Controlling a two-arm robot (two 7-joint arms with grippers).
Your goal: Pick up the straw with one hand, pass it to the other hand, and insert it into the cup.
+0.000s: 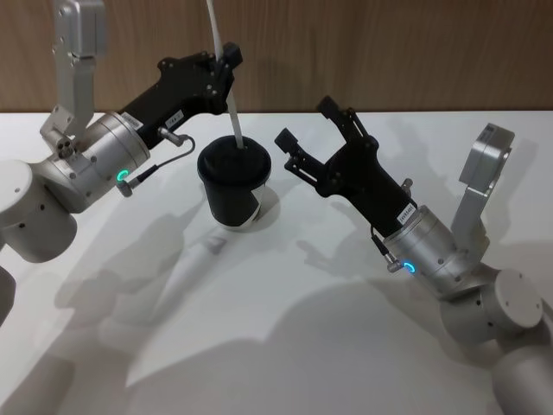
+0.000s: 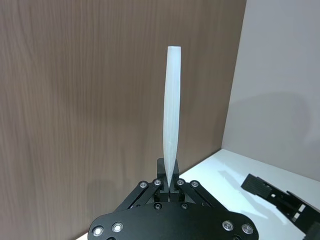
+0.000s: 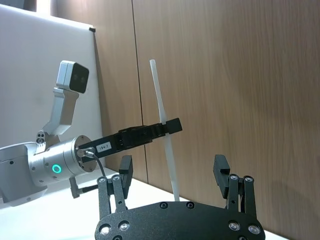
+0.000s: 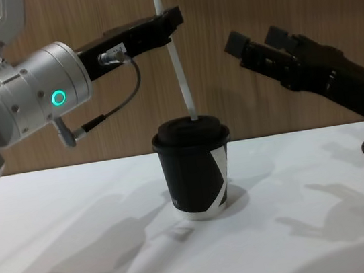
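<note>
The straw stands nearly upright over the cup, a black lidded paper cup with a white stripe at the middle of the table. My left gripper is shut on the straw about midway up its length; the left wrist view shows the straw rising from the closed fingers. In the chest view the straw's lower end meets the top of the cup's lid; how deep it goes is hidden. My right gripper hangs open just right of the cup, empty, at about lid height or above.
The white table spreads wide in front of and around the cup. A wooden wall runs close behind. Both arms angle in over the table from left and right, their bulky joints near the front corners.
</note>
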